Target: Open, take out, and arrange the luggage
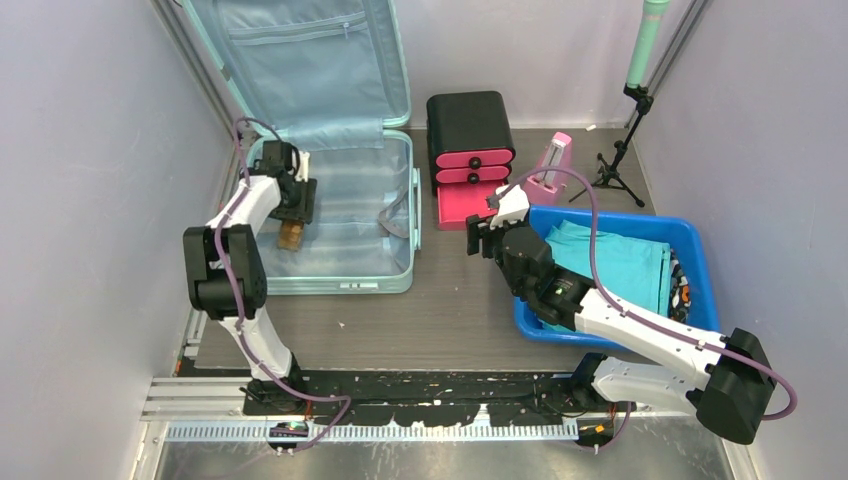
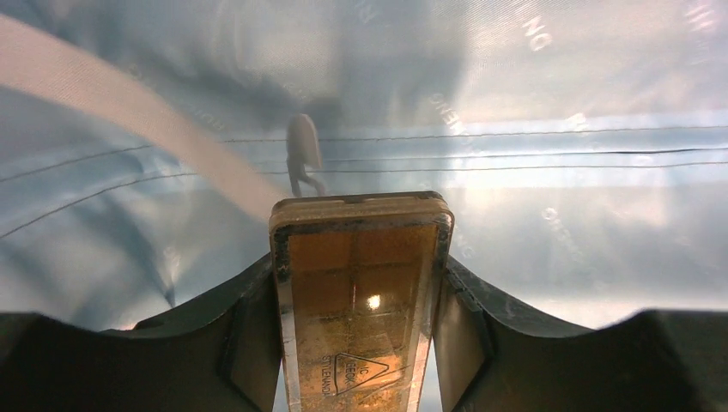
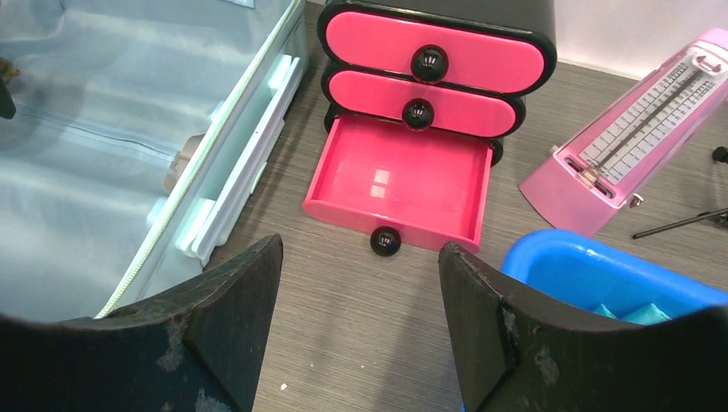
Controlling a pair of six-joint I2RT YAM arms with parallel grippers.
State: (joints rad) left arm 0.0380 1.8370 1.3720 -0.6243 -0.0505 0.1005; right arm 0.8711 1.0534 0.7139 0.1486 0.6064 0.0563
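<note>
Luggage: the pale mint-green suitcase (image 1: 345, 283) is lying open at 11 o'clock in the top view, its base flat on the table (image 1: 440, 320).
Lid: the lid (image 1: 300, 70) is standing upright at 12 o'clock of the base, leaning toward the back wall and showing light blue lining with a zip pocket.
Left gripper: the left gripper (image 1: 292, 222) is reaching into the base near its 9 o'clock wall, and its 2 fingers are clamping a flat amber block (image 2: 360, 300) from both sides.
Amber block: it is translucent and is carrying a triangular warning mark; whether it is touching the lining, I cannot tell.
Lining detail: a pale strap (image 2: 129, 112) is running from 10 o'clock toward the block, and a zip pull (image 2: 302, 150) is sitting just beyond the block at 12 o'clock.
Right gripper: the right gripper (image 3: 360, 251) is hovering over bare table with its fingers spread apart and gripping nothing.
Drawer box: the black drawer box (image 1: 468, 122) is standing at 3 o'clock of the suitcase; 2 pink drawers are sitting closed and the bottom drawer (image 3: 399, 176) is sticking out, open.
Metronome: a pink metronome (image 3: 635, 142) is standing at 3 o'clock of the drawer box.
Tub: a blue tub (image 1: 700, 250) is sitting at 4 o'clock of the drawer box, holding folded teal cloth (image 1: 620, 265).
</note>
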